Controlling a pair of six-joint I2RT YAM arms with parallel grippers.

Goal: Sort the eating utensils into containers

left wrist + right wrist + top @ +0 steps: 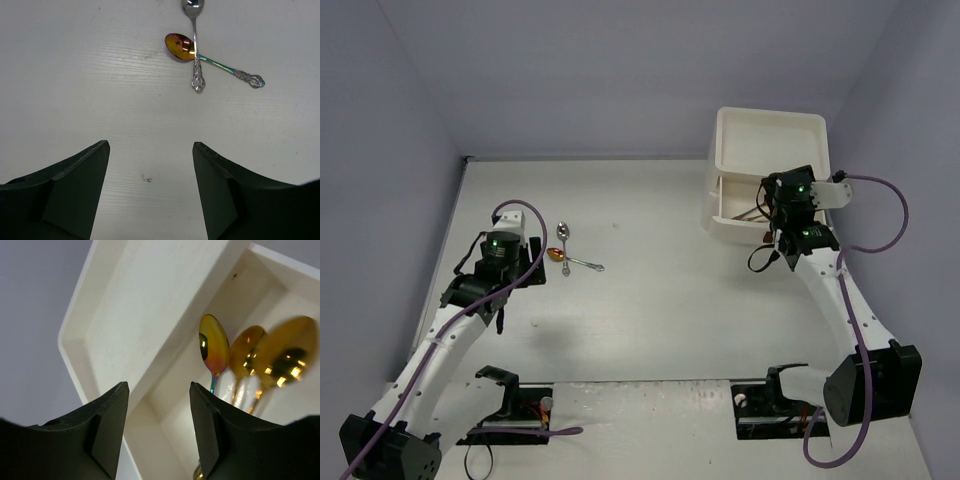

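Hovering over a drawer of gold spoons, right pincer released.
Left pincer also released; crossed spoons lie ahead on the desk.

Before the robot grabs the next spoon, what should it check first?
1. Left gripper open: ok.
2. Left gripper right above a spoon: not ok, both lie ahead of it.
3. Silver spoon free to lift: ok, it lies on top.
4. Gold spoon free to lift: not ok, the silver spoon crosses over it.
5. Right gripper empty: ok, open, nothing between its fingers.
6. Drawer open: ok, spoons inside.
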